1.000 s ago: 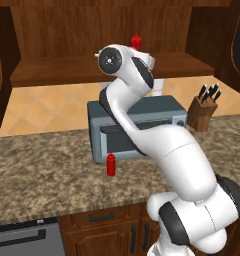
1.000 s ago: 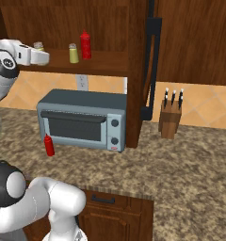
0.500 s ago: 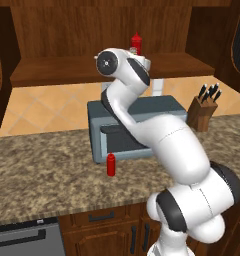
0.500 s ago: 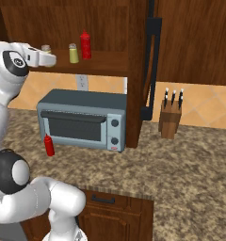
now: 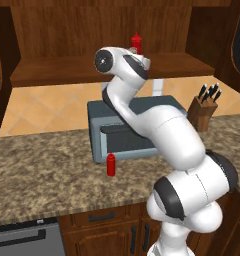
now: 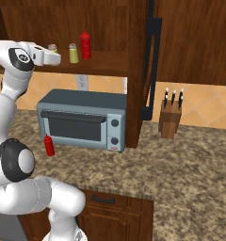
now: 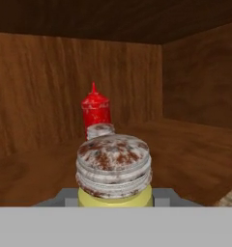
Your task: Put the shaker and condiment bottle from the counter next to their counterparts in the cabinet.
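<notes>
Since the earlier frames the arm has swung its hand a little further toward the cabinet (image 6: 105,28), so the shaker (image 7: 114,170) it carries now sits close to its twin (image 6: 74,53) on the shelf (image 6: 105,63). Seen from the hand, the gripper (image 7: 115,195) is clamped on the shaker's yellow-green body just below the silver cap, jaws pressed to either side. It is held upright, probably so it can be set down on its base beside the matching one. From the right base camera the held shaker's cap (image 6: 52,47) peeks out at the tip of the hand, to the left of the twin, and the red bottle (image 6: 85,44) stands just to the twin's right. The second red bottle (image 5: 111,164) waits on the counter (image 5: 42,170), just in front of the toaster oven (image 6: 82,120), so that half of the job looks undone. Open shelf lies to the right of the stored pair, up to the cabinet's side wall. The shelf's front edge is close under the hand, so I judge that lowering should come after a touch more reach inward. A knife block (image 6: 170,117) stands well clear on the right.
</notes>
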You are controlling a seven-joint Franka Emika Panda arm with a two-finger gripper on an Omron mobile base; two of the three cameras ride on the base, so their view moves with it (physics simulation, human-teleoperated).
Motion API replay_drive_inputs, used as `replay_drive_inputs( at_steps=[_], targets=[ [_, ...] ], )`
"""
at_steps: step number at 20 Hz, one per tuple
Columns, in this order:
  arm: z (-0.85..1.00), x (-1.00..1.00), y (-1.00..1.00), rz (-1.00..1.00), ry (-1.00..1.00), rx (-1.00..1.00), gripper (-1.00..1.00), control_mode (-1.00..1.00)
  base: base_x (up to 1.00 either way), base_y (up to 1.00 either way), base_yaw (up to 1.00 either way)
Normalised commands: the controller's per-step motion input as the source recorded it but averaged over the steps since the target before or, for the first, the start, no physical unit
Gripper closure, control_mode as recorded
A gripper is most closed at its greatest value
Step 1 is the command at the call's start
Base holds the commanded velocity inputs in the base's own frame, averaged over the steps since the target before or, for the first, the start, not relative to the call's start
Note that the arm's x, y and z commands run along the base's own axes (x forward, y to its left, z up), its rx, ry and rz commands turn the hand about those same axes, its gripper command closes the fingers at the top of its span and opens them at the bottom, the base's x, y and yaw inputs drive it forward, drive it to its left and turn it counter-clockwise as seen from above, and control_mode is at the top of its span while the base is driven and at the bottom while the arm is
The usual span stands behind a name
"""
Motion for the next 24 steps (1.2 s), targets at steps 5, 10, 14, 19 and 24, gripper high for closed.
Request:
replay_drive_inputs(
  at_steps=[5,10,14,19,24],
  targets=[
    [0.00,0.30,0.01,-0.01,0.00,0.00,1.00,-1.00,0.00,0.00,0.00],
    [0.00,0.32,0.00,0.00,0.01,0.00,1.00,-1.00,0.00,0.00,0.00],
    [-0.06,0.11,0.00,0.00,0.00,0.00,1.00,-1.00,0.00,0.00,0.00],
    [-0.05,0.20,0.00,0.00,0.00,0.00,1.00,-1.00,0.00,0.00,0.00],
    [-0.10,0.23,0.00,0.00,0.00,0.00,-1.00,-1.00,0.00,0.00,0.00]
  ],
)
